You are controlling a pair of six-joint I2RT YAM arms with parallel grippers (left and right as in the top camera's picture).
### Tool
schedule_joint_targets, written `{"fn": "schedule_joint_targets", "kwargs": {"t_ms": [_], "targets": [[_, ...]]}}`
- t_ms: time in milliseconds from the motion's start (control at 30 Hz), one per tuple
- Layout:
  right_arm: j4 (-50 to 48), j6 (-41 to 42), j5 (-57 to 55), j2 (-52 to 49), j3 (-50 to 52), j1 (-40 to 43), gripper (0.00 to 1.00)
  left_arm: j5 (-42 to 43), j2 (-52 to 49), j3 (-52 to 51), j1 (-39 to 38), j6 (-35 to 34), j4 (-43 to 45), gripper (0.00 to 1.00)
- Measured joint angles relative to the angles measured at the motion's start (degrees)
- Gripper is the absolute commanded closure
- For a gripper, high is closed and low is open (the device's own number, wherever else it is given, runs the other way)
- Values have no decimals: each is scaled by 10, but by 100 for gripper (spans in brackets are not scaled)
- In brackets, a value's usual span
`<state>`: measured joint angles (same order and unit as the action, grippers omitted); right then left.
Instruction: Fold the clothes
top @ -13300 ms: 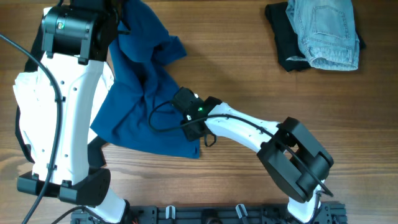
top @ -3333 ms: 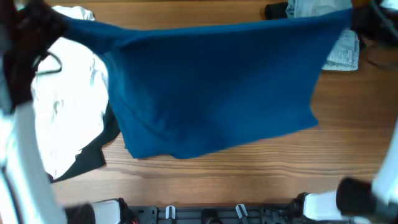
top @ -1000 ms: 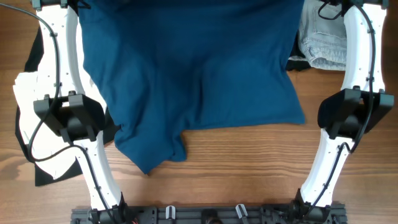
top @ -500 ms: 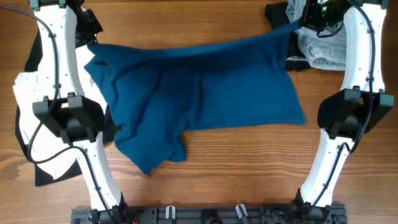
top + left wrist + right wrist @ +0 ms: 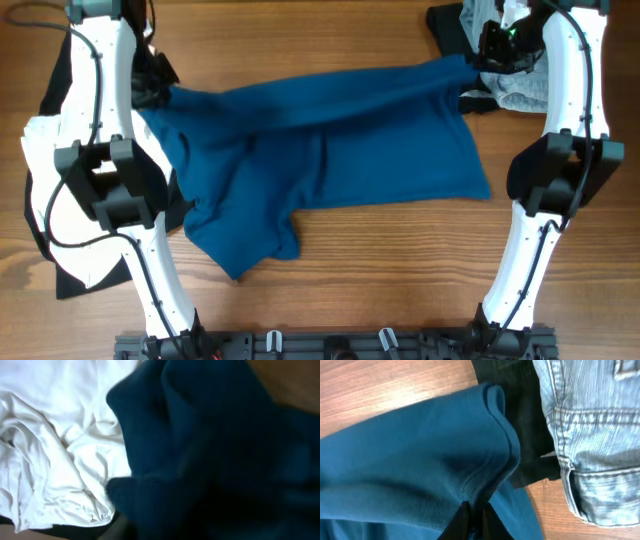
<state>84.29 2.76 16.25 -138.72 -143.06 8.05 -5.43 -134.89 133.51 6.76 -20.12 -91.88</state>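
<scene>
A large deep-blue knit shirt (image 5: 330, 150) lies spread across the table, its far edge lifted and folding toward me. My left gripper (image 5: 158, 85) is opening on the shirt's far left corner; the left wrist view shows blue cloth (image 5: 210, 450) bunched over the fingers. My right gripper (image 5: 478, 62) is opening on the far right corner; the right wrist view shows its fingers (image 5: 474, 519) at the blue hem (image 5: 445, 460).
A white garment (image 5: 45, 160) and black cloth (image 5: 75, 282) lie at the left, partly under my left arm. Light-blue denim (image 5: 525, 80) lies on black garments (image 5: 448, 22) at the far right, also in the right wrist view (image 5: 590, 435). Wooden table (image 5: 400, 270) shows in front.
Both grippers have just lowered and pulled the shirt's far edge toward me, so the raised cloth now lies lower, folded over the shirt's body. The near hem has stayed put.
</scene>
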Motion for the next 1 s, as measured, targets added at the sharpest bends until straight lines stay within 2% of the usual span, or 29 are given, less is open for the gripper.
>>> {"fn": "schedule_joint_targets", "kwargs": {"t_ms": [33,67,333,467,633,700,800,933,1000], "targets": [[3,0,0,-1,0,0,32,0,0,-14,0,3,5,23],[5,-4,-1,-1,0,0,29,0,0,-29,0,1,15,15],[11,-7,-2,1,0,0,27,0,1,-33,3,1,38,0],[30,-7,-3,44,0,0,27,0,42,-7,7,1,15,0],[75,1,-2,205,0,0,25,24,193,7,8,1,-5,0],[77,8,2,269,0,0,24,41,302,20,5,1,-32,0],[78,18,5,330,16,0,23,46,380,22,-5,-2,-46,0],[76,24,3,410,101,0,23,49,451,-1,-28,-21,-45,0],[79,24,-1,449,169,0,23,50,489,-56,-50,-37,-47,0]]}}
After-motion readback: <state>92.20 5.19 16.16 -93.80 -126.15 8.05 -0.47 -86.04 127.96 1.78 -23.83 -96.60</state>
